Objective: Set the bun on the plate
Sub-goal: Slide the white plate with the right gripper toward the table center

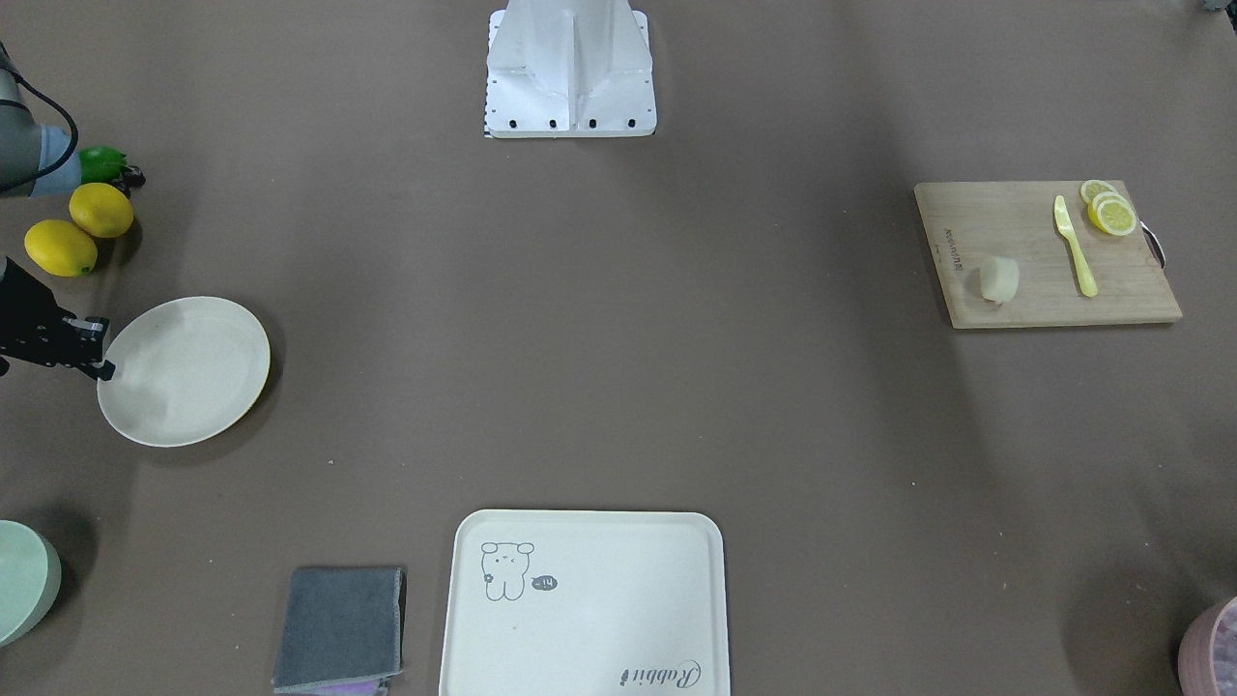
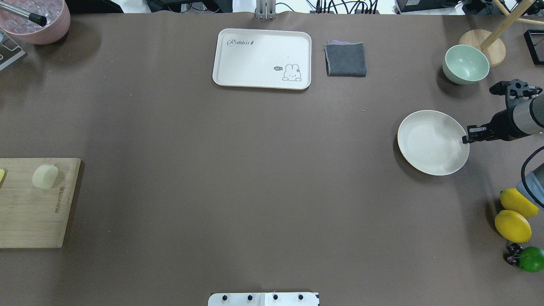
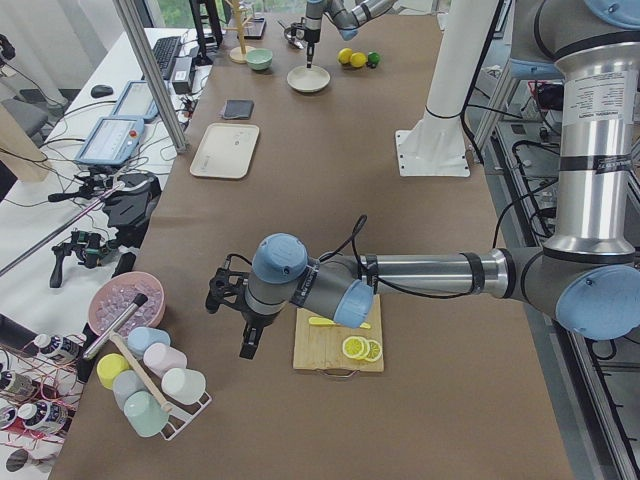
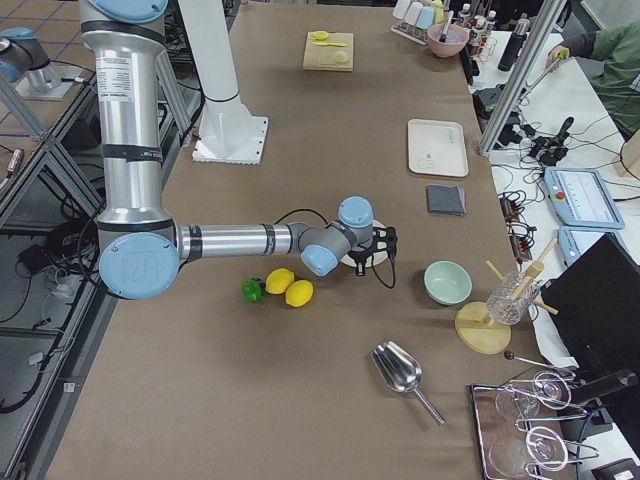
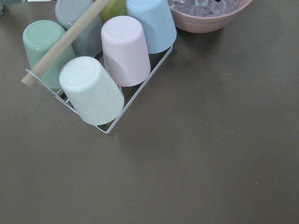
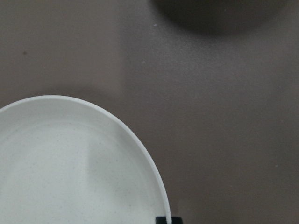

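Note:
The bun (image 1: 999,278) (image 2: 45,176), a small pale block, lies on the wooden cutting board (image 1: 1044,261) at my left end of the table. At the opposite end rests the round cream plate (image 2: 433,142) (image 1: 184,370) (image 6: 70,163). My right gripper (image 2: 465,139) (image 1: 104,368) comes down on the plate's outer rim and looks shut on it; the right wrist view shows only a black tip at the rim. The left gripper (image 3: 247,343) hangs off the board's edge near the cup rack, seen only in the exterior left view, so I cannot tell its state.
Two lemons (image 2: 513,225) and a green fruit (image 2: 531,258) lie near the plate, with a pale green bowl (image 2: 465,63) beyond it. The rabbit tray (image 2: 262,58) and a grey cloth (image 2: 345,58) sit at the far edge. Lemon slices (image 1: 1109,211) and a yellow knife (image 1: 1075,246) share the board.

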{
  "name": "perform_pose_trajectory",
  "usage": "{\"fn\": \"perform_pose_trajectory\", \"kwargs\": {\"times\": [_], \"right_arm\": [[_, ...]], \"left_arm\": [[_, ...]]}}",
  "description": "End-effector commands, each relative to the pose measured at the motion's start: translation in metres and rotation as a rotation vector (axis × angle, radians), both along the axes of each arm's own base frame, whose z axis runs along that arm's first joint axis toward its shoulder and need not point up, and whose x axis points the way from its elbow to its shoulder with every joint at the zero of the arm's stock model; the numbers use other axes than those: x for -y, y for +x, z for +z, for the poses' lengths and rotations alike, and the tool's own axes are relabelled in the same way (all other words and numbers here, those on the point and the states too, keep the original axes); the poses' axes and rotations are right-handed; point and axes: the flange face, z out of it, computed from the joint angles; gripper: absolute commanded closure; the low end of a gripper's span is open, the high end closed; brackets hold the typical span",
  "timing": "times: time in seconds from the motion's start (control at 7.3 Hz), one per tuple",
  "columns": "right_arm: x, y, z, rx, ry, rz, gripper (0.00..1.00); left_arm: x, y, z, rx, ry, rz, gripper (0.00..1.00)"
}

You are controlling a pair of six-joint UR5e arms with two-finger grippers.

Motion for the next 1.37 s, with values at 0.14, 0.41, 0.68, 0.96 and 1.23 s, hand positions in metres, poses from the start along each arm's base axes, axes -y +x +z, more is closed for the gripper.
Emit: {"fn": "perform_pose_trajectory", "kwargs": {"times": [0.14,0.41,0.68,0.96,1.23], "right_arm": [[0.01,0.001,-0.064,0.128,-0.05,0.066,1.0],[0.023,-0.06,-0.16,0.25,-0.067,0.082,1.0],[-0.005,-0.129,-0.212,0.285,-0.032,0.076,1.0],[-0.027,-0.21,-0.268,0.267,-0.029,0.111,1.0],[-0.055,-0.272,-0.33,0.202,-0.045,0.123,1.0]], "left_arm": [[-0.001,0.0,0.002,0.0,-0.004,0.0,0.02],[0.0,0.0,-0.005,-0.001,0.007,-0.003,0.02],[0.006,0.008,-0.021,-0.067,-0.025,-0.037,0.02],[0.014,0.066,-0.042,-0.145,-0.035,-0.053,0.02],[0.011,0.115,-0.065,-0.214,-0.047,-0.053,0.02]]}}
